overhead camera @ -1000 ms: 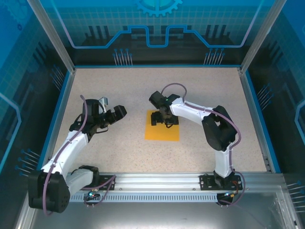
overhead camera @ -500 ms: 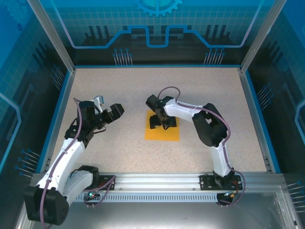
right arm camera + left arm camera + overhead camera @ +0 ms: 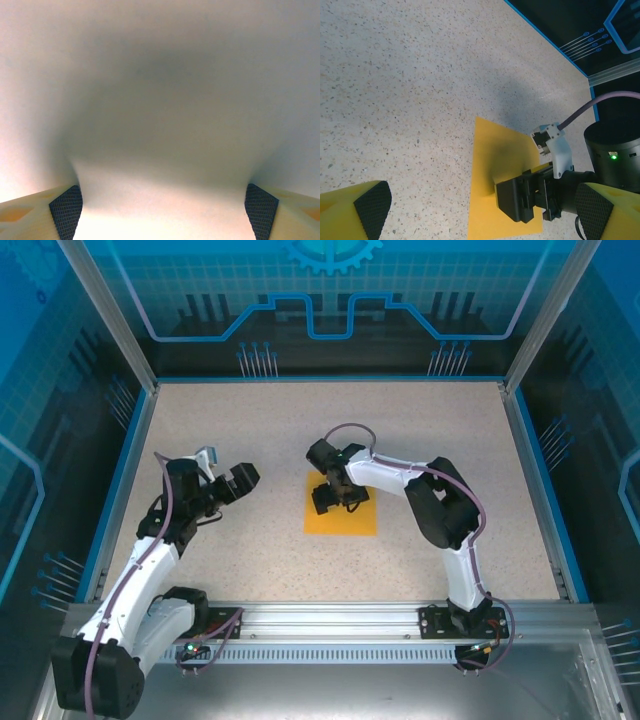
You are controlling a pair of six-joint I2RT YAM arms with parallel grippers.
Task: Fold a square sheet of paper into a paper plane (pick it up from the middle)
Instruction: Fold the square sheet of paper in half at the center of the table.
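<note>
Top external, left claw (image 3: 240, 478): fingers wide apart, holding nothing, over bare surface (image 3: 250, 420), well left of the sheet.
square sheet of paper (image 3: 345, 523): orange-yellow, flat, mid-surface.
right claw (image 3: 335, 498): fingers spread, low over the sheet's middle.

— What does the paper look like?
— The square sheet of paper (image 3: 340, 523) is thin, plain and orange-yellow. I can make out no fold or crease.
— Where does it lie?
— Flat on the speckled table (image 3: 250, 430), about midway between left and right and between near and far. Its edges run roughly square to the table's sides. The near half shows bare and the far half is partly covered. In the left wrist view the sheet (image 3: 487, 165) shows one sharp corner.
</note>
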